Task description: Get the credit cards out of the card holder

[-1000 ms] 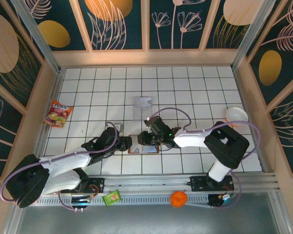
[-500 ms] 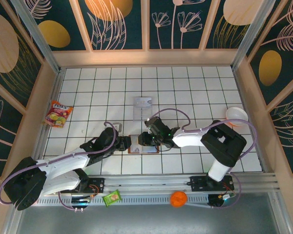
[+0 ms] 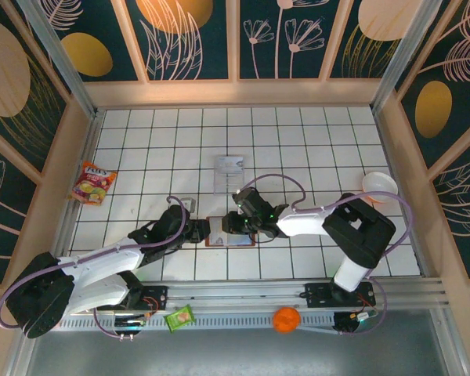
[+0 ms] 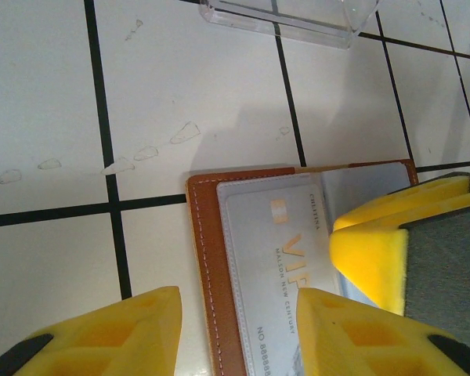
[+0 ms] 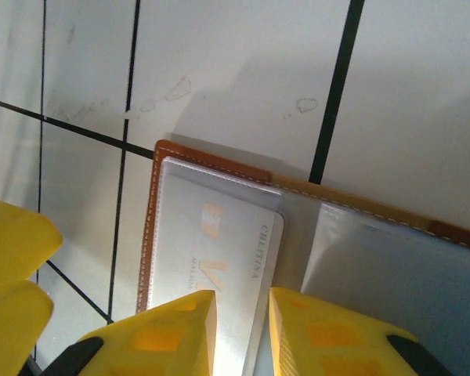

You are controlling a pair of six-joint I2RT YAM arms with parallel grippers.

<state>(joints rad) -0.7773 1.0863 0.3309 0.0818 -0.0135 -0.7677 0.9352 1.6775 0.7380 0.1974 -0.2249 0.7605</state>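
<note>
Over the last second the right arm has leaned slightly further left and the left gripper (image 3: 200,230) has edged toward the holder (image 4: 206,266). The holder lies open and flat on the table (image 3: 313,141), on the near side of the tray (image 3: 229,174). The left fingers stand apart, straddling the holder's left edge without closing. The right gripper (image 5: 241,329) hangs narrowly parted over the card (image 4: 270,258), which sits in its slot; whether it pinches the card cannot be told. The card looks light, stiff, thin and slick, so it is probably best slid outward, then pinched at an exposed edge while the soft holder is pinned.
</note>
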